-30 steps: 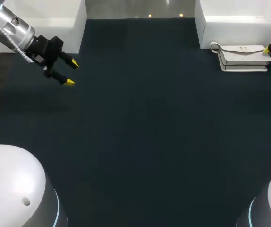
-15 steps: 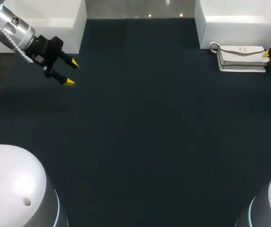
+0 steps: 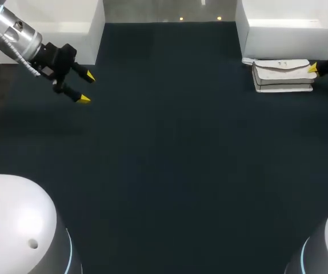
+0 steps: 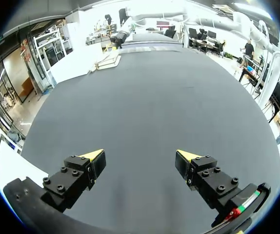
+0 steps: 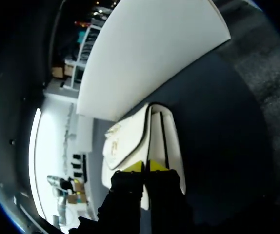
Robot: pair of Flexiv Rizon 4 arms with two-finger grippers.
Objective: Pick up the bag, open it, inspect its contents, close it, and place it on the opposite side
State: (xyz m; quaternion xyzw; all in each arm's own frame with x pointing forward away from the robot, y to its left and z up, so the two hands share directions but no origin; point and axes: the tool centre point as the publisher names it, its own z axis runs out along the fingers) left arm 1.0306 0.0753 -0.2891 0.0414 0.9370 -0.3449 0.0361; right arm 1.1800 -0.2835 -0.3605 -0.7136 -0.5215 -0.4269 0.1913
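A white flap bag lies flat on the dark table at the back right, close to a white block. My right gripper comes in from the right edge and is pinched shut on the bag's right end. In the right wrist view its yellow tips meet on the bag where the flap meets the body. My left gripper hangs open at the back left, far from the bag, with nothing between its fingers. From there the bag shows small across the table.
White blocks stand at the back left and back right corners; the right one rises just behind the bag. The rounded white arm bases fill the near corners.
My right gripper closed on the bag's end and moved left, and the bag slid left with it. The left arm has not moved.
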